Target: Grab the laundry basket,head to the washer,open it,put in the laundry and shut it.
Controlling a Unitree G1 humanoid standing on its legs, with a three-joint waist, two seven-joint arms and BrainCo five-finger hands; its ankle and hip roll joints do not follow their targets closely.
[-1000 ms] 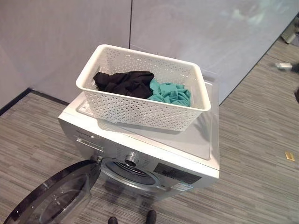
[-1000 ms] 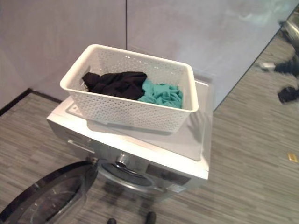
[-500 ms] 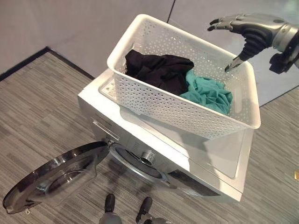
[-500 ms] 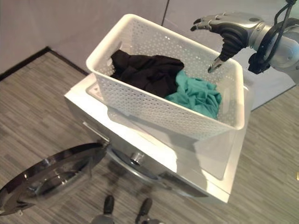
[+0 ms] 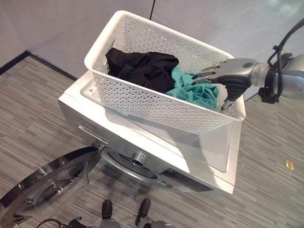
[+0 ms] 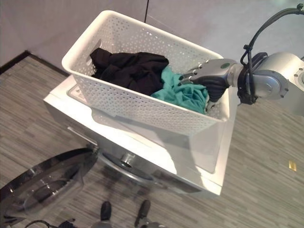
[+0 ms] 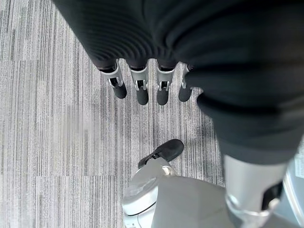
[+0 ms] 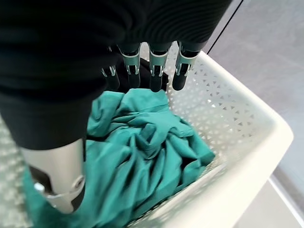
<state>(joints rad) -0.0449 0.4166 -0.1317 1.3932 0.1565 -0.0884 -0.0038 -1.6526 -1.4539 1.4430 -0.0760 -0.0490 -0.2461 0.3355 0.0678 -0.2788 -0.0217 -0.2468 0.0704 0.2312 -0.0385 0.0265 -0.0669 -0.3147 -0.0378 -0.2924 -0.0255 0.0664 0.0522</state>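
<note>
Laundry basket (image 5: pixel 156 102) sits on top of the washer (image 5: pixel 209 156), set skewed across the lid, its base set back from the front edge. Inside: black garment (image 5: pixel 142 69) toward the robot's left, teal garment (image 5: pixel 192 92) bunched at the right end, the two touching and partly overlapping.

Right hand (image 5: pixel 228 76) reaches in over the basket's right end wall. Fingers (image 8: pixel 156 71) extended and relaxed, hovering just above the teal cloth; thumb (image 8: pixel 64 173) points down into the basket beside the teal folds, close to the inner wall. Nothing gripped: hand is released, not closed on cloth or rim.

Left hand (image 7: pixel 142 85) hangs over the floor (image 7: pixel 57 118), fingers straight, holding nothing.

Materials: basket is white moulded plastic, rectangular, walls flaring outward to a thick rolled rim, perforated all over with small triangular holes. Teal fabric soft, deeply creased. Black fabric matte, crumpled in a heap. Washer is silver-grey with a flat, smooth white lid; a round knob sits on the front panel. Door (image 5: pixel 45 187) stands swung wide open, round, dark glossy glass in a dark ring. Floor is grey, finely striped planks; the wall behind is plain grey panels.
</note>
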